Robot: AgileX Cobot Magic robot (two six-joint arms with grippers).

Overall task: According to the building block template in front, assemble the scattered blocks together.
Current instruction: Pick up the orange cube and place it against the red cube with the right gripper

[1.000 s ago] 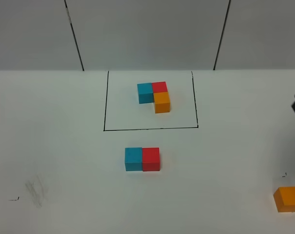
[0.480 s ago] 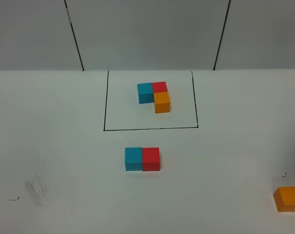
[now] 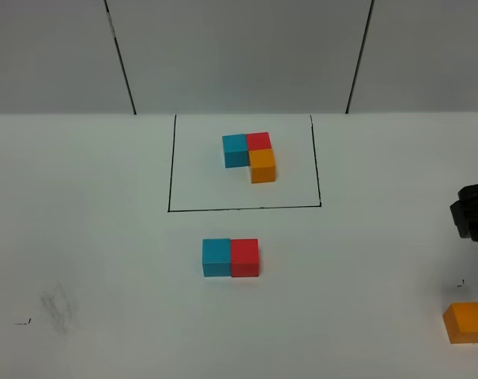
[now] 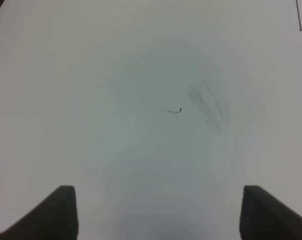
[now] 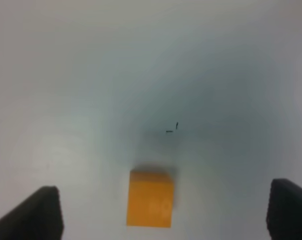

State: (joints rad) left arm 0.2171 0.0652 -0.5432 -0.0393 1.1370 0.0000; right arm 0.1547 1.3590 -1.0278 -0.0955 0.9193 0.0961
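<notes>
Right jaws wide near orange cube

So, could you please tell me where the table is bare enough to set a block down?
The whole left side, from the smudge up past the frame, is bare, as is the stretch between the red block and the loose orange block. Inside the frame, around the template, is tighter.

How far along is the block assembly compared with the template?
Done: blue block and red block sit joined, as in the template. In hand: nothing; the open right hand is near the orange block. Left: placing that orange block against the red one's near side.
</notes>
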